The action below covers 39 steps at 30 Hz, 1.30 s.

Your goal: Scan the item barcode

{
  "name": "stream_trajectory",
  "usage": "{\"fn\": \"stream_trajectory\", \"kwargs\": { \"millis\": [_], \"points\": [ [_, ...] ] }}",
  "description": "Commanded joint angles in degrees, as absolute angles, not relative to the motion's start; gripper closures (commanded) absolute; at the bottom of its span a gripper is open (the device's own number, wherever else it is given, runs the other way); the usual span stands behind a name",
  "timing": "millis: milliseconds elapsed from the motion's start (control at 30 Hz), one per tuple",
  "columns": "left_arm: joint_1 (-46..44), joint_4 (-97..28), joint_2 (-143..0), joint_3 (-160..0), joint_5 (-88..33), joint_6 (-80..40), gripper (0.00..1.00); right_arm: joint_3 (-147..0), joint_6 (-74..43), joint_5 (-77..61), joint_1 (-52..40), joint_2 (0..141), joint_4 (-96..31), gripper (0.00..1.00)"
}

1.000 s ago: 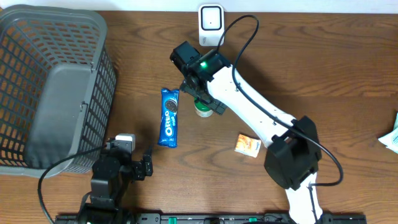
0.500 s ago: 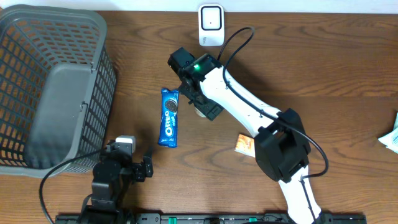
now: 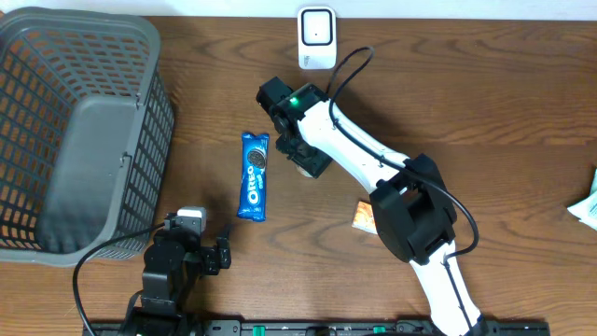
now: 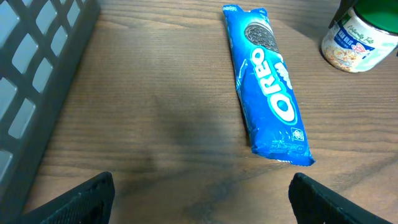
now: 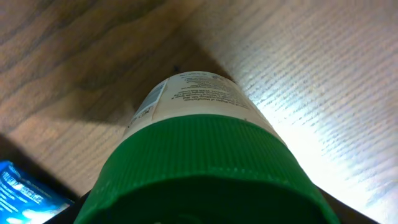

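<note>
**Top view:** The R gripper [image 3: 304,157] is down over a small jar [image 3: 300,172] in the middle of the brown table [image 3: 485,112]. Only a bit of the jar peeks out. The white scanner [image 3: 316,37] sits at the far edge, a little way from the jar & not touching it. A blue Oreo pack [image 3: 255,175] lies flat just beside the jar, on the side toward the big gray basket [image 3: 154,103]. A little orange box [image 3: 367,217] lies near the R arm. A white thing [image 3: 588,207] pokes in at the table's side edge. The L gripper [image 3: 200,245] is low at the near edge, next to the basket & well apart from the jar.

**L wrist view:** The L fingers [image 4: 81,199] are spread wide w/ nothing btwn them, just bare wood. The Oreo pack lies ahead, pointing away. Past it, to one side, the jar stands upright on the table. It has a green lid on top & a white label w/ writing. A dark bit of the R gripper is right by the lid. The basket wall is at the other side.

**R wrist view:** The jar fills the pic. Its green ridged lid is v. close, w/ the white label below & its bottom on the wood. A corner of the Oreo pack shows low in the corner. The R fingers don't show clearly, so can't tell if they squeeze the jar or are only around it.
</note>
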State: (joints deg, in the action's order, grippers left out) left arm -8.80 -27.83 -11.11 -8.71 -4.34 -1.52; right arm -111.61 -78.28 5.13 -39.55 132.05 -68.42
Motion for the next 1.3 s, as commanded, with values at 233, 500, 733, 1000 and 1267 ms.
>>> {"fn": "stream_trajectory", "kwargs": {
  "millis": [233, 500, 733, 1000, 1267],
  "points": [
    [-8.91, -27.83, -10.66, -7.81, -4.01, -1.8, 0.1, -111.63, -42.11, 13.58, -39.2, 132.55, -71.26, 0.37],
    [-8.91, -27.83, -10.66, -7.81, -4.01, -1.8, 0.1, -111.7, -1.26, 19.53, -39.2, 131.39, -73.6, 0.01],
    [-8.91, -27.83, -10.66, -7.81, -4.01, -1.8, 0.1, -112.12, -5.89, 20.64, -39.38, 124.95, -78.0, 0.01],
    [-8.91, -27.83, -10.66, -7.81, -4.01, -1.83, 0.1, -114.58, -51.27, 4.14, -38.09, 112.01, -78.39, 0.01],
    [-8.91, -27.83, -10.66, -7.81, -4.01, -1.83, 0.1, -114.24, -95.18, 3.44, -37.67, 115.42, -79.53, 0.01]
  ]
}}
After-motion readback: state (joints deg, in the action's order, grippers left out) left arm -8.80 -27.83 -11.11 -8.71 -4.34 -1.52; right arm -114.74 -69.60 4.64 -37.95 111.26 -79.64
